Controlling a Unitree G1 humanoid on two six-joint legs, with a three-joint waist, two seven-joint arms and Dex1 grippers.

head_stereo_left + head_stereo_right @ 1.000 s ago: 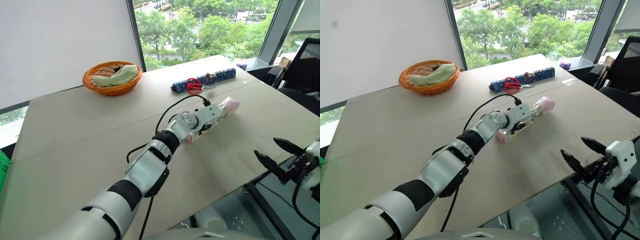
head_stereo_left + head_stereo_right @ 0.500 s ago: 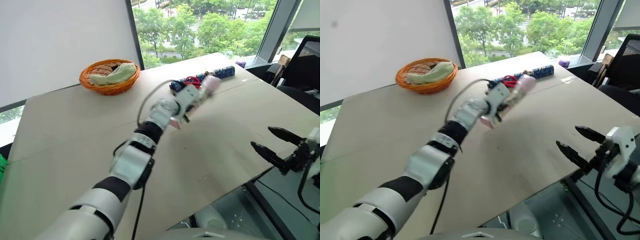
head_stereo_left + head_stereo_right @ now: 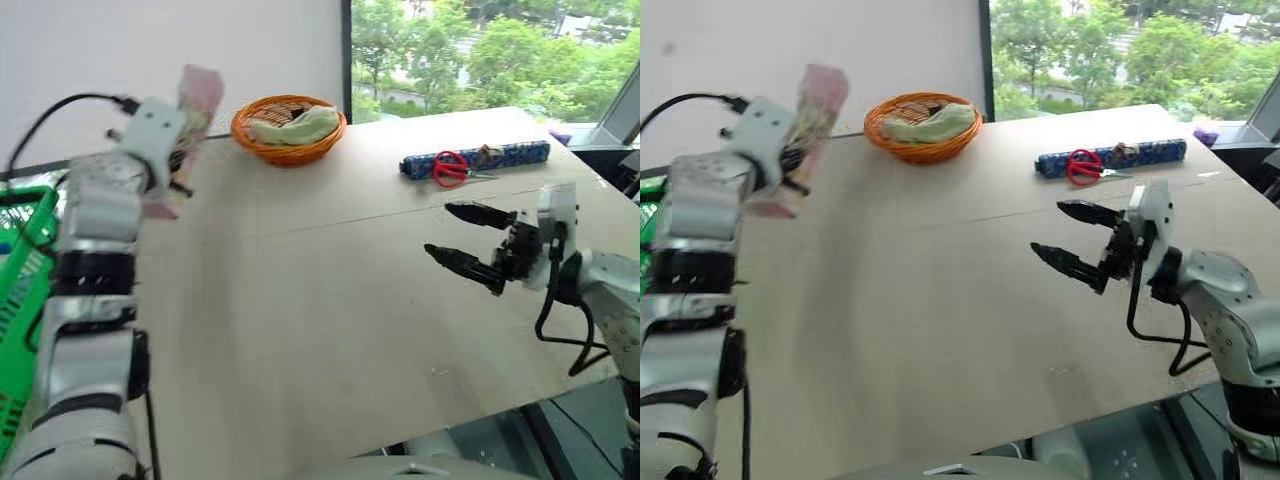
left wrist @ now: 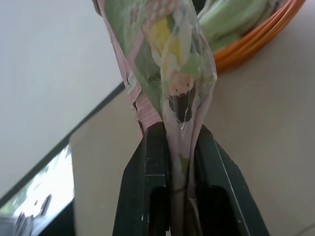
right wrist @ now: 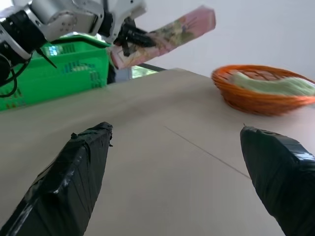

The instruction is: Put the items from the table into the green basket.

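A: Packet (image 3: 186, 128), pink-ended, is seen held up off the table (image 3: 330, 300) at the far left, pinched low on its length by the left gripper (image 3: 172, 152). Why so high?

B: The lift is judged to be for clearance. The basket (image 3: 25, 275) stands at the left edge of the table, beyond the arm, and its thick rim has to be passed over before anything can be dropped in. The wrapper is shown squeezed flat between the two black fingers (image 4: 147, 187) in the left wrist view, so a firm clamp is indicated.

A: And the tilt of the packet?

B: It is carried at a slant, one pink end up and the other end hanging just below the fingers. Because it was gripped near one end, the long part is left free above the hand.

A: What of the right gripper (image 3: 472, 241)?

B: It is held empty over the near right of the table, fingers spread well apart, pointing left across the bare top. It is probably kept ready, out of the carrying arm's way.

A: The other things?

B: A wicker basket (image 3: 288, 127) with a green cloth is left at the far side, and scissors (image 3: 452, 168) lie across a blue roll (image 3: 478, 160) at the far right. Neither is touched. The drink bottle cannot be made out.
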